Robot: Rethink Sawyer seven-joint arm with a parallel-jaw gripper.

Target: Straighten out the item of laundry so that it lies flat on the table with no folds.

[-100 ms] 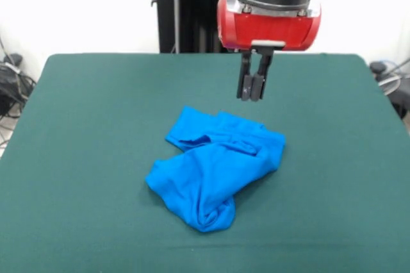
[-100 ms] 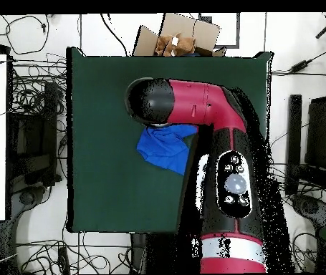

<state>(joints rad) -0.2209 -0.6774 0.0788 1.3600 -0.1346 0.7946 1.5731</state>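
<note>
The item of laundry (image 1: 214, 165) is a bright blue shirt lying crumpled and folded over itself near the middle of the dark green table (image 1: 77, 157). No lettering shows. My gripper (image 1: 252, 97) hangs above the shirt's far right corner, clear of the cloth, its two dark fingers pressed together and shut on nothing. In the overhead view the red and black arm (image 2: 194, 104) covers part of the shirt (image 2: 162, 147), and the gripper itself is hidden under the arm's head.
A cardboard box (image 2: 180, 36) sits just beyond one table edge in the overhead view. Cables (image 2: 29, 79) and equipment lie on the floor around the table (image 2: 101, 186). Green cloth surrounds the shirt on all sides.
</note>
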